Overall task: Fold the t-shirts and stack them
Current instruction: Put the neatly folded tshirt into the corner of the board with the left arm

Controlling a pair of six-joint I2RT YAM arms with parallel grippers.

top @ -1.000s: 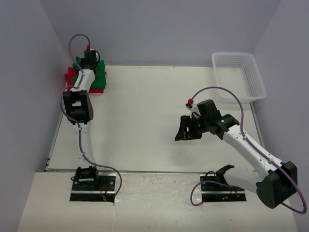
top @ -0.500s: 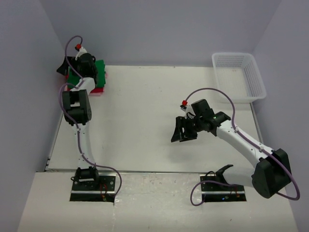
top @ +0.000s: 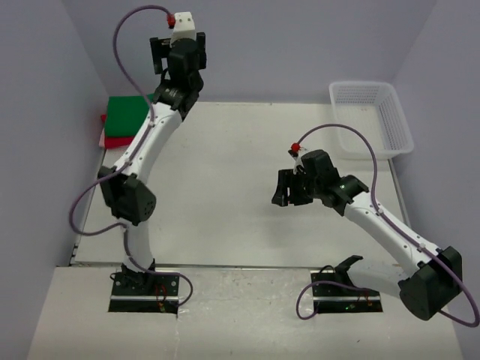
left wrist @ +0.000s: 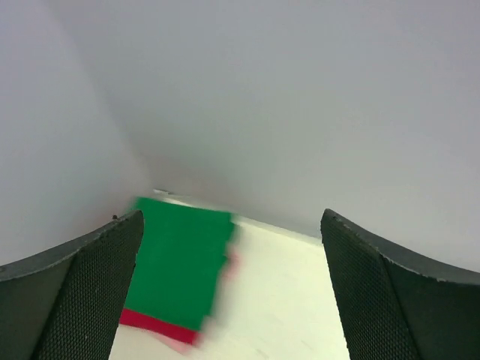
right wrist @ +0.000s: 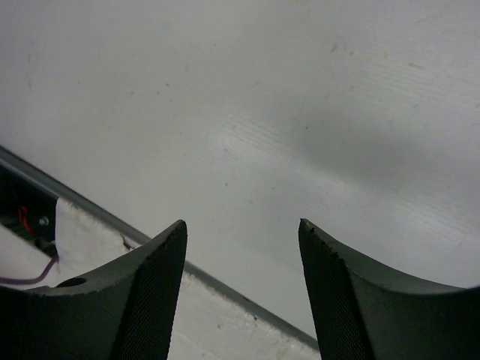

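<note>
Two grippers, the left spread wide, the right partly open, holding nothing. Right gripper (top: 287, 191) low over the bare table (top: 225, 187), mid-right. Left gripper (top: 160, 55) high up, well apart from the folded stack in the far-left corner: green t-shirt (top: 127, 116) atop red t-shirt (top: 120, 142), pink t-shirt (top: 102, 138) edge beneath.

Pale lavender walls box the scene in on three sides: the back wall (top: 270, 45) runs across the far edge, the left wall (top: 34, 135) slants in, and the right wall (top: 450, 67) mirrors it. Between them sits a white table (top: 225, 172), matte and evenly lit. Along its near edge a thin metal strip (top: 240, 265) runs left to right, and nearer still a paler, speckled platform (top: 240, 322) fills the foreground. Up close in the right wrist view, the table shows faint scuffs and specks, with a soft grey shadow (right wrist: 360, 150) lying across it.
</note>
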